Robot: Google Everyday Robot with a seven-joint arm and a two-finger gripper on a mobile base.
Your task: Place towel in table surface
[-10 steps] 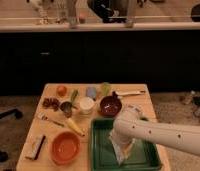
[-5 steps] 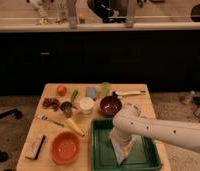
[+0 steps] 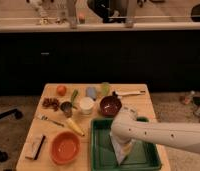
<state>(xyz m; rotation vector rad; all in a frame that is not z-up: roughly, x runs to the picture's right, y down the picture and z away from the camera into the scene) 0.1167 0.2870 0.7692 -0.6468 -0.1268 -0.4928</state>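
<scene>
Orange bowl (image 3: 65, 148): far left of the gripper, on the wood; it sits near the near edge, between the brush and the tray, so you cannot lay cloth there.
White cup (image 3: 86, 105): left of and beyond the gripper; not your target.
Maroon bowl (image 3: 111, 106): just beyond the gripper, outside the tray.
Towel (image 3: 118, 153): directly under the gripper, inside the tray, pointed end toward the near edge; you will probably have to lift it over the wall.
Gripper (image 3: 121, 144): pointed down into the tray over the towel, jaws apart, likely to straddle a fold; contact with the cloth cannot be told.
Tray (image 3: 145, 154): around and beneath the gripper.
Table (image 3: 138, 107): bare wood beyond and right of the gripper, a likely drop spot.
Writing: none legible.
</scene>
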